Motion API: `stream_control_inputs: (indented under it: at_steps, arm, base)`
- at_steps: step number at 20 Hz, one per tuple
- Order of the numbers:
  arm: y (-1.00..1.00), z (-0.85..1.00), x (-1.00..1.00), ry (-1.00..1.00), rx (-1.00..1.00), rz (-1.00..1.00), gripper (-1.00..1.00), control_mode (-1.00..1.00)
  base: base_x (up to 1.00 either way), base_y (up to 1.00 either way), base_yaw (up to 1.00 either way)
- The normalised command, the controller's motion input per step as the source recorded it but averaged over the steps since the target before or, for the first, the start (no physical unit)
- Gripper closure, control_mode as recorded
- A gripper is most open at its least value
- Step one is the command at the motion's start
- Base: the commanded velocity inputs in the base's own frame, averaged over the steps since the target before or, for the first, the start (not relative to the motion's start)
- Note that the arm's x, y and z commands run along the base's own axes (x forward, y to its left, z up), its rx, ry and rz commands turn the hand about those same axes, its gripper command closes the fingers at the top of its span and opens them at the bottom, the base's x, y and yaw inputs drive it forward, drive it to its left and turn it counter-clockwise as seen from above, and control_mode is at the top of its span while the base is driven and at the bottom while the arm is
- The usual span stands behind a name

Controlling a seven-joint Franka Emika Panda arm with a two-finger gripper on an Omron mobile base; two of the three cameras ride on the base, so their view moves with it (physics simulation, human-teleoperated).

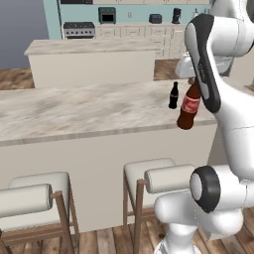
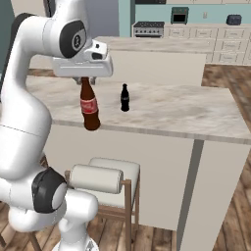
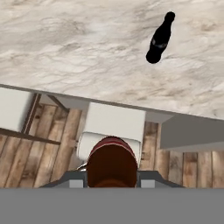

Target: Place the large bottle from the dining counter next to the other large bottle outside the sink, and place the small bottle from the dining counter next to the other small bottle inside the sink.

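Note:
My gripper [image 1: 192, 82] [image 2: 86, 78] is shut on the neck of the large bottle [image 1: 189, 106] [image 2: 89, 107] [image 3: 112, 164], brown glass with a red label. The bottle hangs upright, lifted, just outside the front edge of the dining counter [image 1: 74, 111] [image 2: 186, 110] [image 3: 65, 57] and over a stool. The small bottle [image 1: 173, 95] [image 2: 125, 98] [image 3: 159, 38], black with a thin neck, stands alone on the beige marble top, a little behind the brown one. The sink and the other bottles are out of view.
Cushioned wooden stools [image 1: 154, 178] [image 1: 34, 198] [image 2: 105, 176] [image 3: 114, 127] stand against the counter's front, under the held bottle. A shorter island [image 1: 94, 59] lies beyond, with a stove [image 1: 79, 30] and cabinets along the back wall. The floor is wood planks.

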Motion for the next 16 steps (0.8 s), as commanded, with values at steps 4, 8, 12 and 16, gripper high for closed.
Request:
stream_control_inputs:
  at_steps: [4, 8, 12, 16]
  arm:
    - [0.26, -0.07, 0.06, -0.07, 0.00, 0.06, 1.00, -1.00]
    - [0.25, -0.06, 0.15, -0.03, 0.00, 0.06, 1.00, -1.00]
    - [0.18, -0.03, 0.03, 0.00, 0.00, 0.03, 1.00, -1.00]
    - [0.07, 0.00, 0.03, 0.07, -0.01, 0.02, 1.00, -1.00]
  base:
    - [0.00, 0.00, 0.00]
    - [0.00, 0.00, 0.00]
    - [0.00, 0.00, 0.00]
    - [0.00, 0.00, 0.00]
